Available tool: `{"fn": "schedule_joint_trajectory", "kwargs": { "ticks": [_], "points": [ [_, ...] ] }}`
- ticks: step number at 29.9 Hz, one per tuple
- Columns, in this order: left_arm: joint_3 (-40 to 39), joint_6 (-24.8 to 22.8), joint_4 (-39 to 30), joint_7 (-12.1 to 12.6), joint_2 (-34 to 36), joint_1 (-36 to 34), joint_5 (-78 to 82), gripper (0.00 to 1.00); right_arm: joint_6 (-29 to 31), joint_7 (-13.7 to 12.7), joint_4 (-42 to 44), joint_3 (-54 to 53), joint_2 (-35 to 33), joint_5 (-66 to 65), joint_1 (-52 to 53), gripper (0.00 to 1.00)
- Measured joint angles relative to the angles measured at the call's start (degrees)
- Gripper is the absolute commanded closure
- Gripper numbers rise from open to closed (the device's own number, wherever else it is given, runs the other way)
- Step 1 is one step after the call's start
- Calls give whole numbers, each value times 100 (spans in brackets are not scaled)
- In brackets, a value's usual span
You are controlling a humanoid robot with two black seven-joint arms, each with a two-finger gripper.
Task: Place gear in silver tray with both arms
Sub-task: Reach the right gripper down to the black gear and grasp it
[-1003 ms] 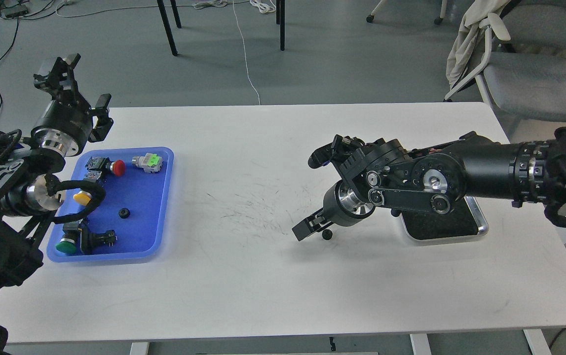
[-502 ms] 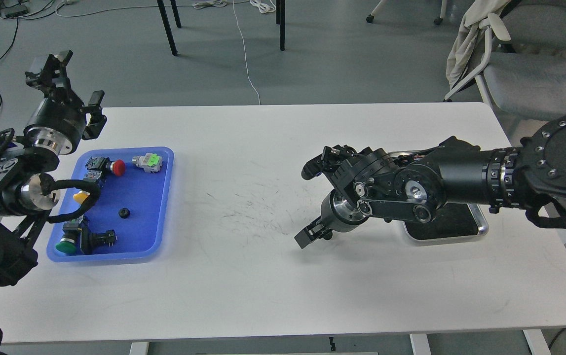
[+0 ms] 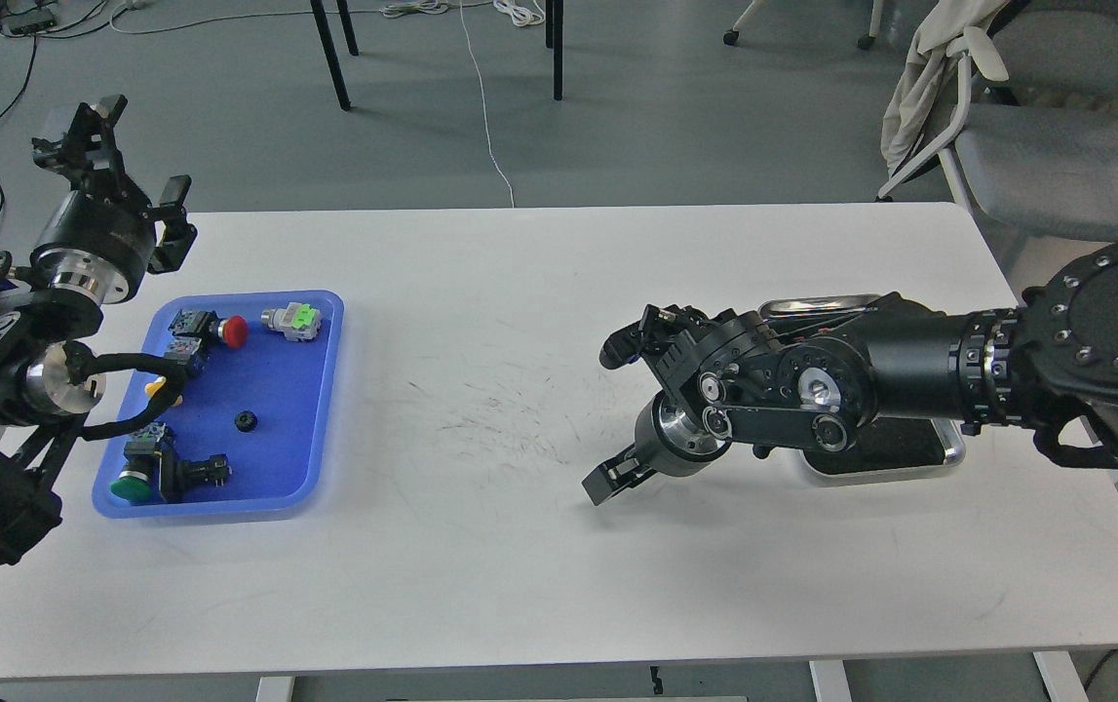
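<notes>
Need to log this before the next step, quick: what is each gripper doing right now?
Left gripper: open, empty, raised beyond the blue tray.
Right gripper: low over the table, left of the silver tray; cannot tell whether it is shut or holding anything.

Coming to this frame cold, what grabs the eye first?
The big black right arm reaching in across the silver tray, its tool low over the scuffed white table near the middle. Then the blue tray at left, holding colourful push buttons and a small black gear. The left tool hangs raised beyond the table's far left corner.
</notes>
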State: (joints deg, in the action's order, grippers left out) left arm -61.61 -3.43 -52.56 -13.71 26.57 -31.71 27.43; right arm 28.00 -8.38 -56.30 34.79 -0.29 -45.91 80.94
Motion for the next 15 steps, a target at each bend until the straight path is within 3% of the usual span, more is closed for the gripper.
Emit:
{"fn": "schedule_joint_trajectory", "kwargs": {
  "ticks": [4,10,13,15],
  "points": [
    [1,0,0,-1,0,2,-1,2,-1,-278,-6,-8,-46,326,0,10],
    [9,0,0,-1,0,2,3,2,-1,-364,-4,-8,-51,464,-7,19],
    [9,0,0,-1,0,0,7,2,-1,-367,9,-8,-47,474,-8,27],
    [9,0,0,-1,0,-1,7,2,-1,-365,15,-8,-42,475,-8,39]
  ]
}}
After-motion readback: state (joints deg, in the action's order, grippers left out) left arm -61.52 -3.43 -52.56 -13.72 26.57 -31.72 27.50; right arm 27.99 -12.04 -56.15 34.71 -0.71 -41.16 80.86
